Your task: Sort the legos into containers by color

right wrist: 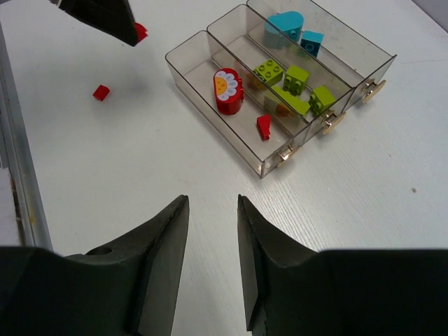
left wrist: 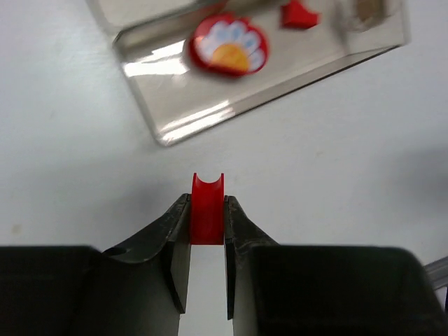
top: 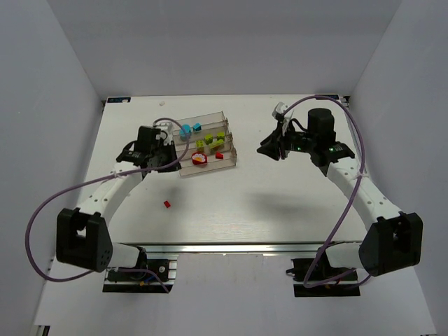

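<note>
Most legos (right wrist: 296, 78) are sorted; the left hand (left wrist: 207, 203) grasps a red brick (left wrist: 208, 217), a loose red brick (right wrist: 101, 92) waits on the bench (top: 280, 203), and the right hand (right wrist: 212, 203) is released.

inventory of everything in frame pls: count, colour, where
containers: 3, clear smoky troughs joined as one rack, far left part of the table
cyan legos: 2, cyan, far trough
green legos: 4 as far as I can tell, lime, middle trough
red legos: 2, red, near trough; one is round with a flower print
loose red lego: 1, red, on the table on the arms' side of the rack
held red lego: 1, red, between the left jaws
table: 1, white
cables: 2, purple, one along each arm
left arm: white and black, jaws shut on the held red lego, at the rack's left end
right arm: white and black, jaws open and empty, right of the rack
</note>
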{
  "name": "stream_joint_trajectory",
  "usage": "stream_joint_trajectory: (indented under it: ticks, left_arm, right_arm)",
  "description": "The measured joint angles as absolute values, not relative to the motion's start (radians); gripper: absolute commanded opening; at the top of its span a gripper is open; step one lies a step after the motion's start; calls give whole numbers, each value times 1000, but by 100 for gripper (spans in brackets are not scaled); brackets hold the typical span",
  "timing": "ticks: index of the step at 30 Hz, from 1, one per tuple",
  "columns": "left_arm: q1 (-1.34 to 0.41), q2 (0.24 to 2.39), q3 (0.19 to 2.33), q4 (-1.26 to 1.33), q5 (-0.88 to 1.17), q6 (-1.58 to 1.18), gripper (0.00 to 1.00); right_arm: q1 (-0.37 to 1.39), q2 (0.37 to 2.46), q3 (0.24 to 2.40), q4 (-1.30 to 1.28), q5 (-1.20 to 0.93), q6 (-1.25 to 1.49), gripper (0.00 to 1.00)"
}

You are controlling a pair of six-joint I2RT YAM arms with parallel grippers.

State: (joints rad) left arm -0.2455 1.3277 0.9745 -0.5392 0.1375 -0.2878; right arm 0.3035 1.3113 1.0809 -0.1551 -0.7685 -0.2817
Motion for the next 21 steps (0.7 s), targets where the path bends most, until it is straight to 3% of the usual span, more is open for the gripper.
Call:
stream_joint_trajectory:
  ticks: [4,6,11,12,21]
  left_arm:
    - [-247,1483,1093,-475,267,-176,3]
    - [-247,1572,1151,-457,301,-136,9]
    - [-247,1753,1262,-445,344,-103,52]
    - [-247,1774,1273,-443,345,-104,56]
    - [-247,1747,1275,-435,339,-118,61]
  right_arm:
    - [281,1309,1075,-144,-783,-269,40]
    - [272,1307,1065,-138,-791,-268,40]
    - [261,1308,1053,-138,-817,-270,54]
    - [260,1308,1051,-139,-825,-274,55]
    - [263,1350,1050,-159,-870,-322,57]
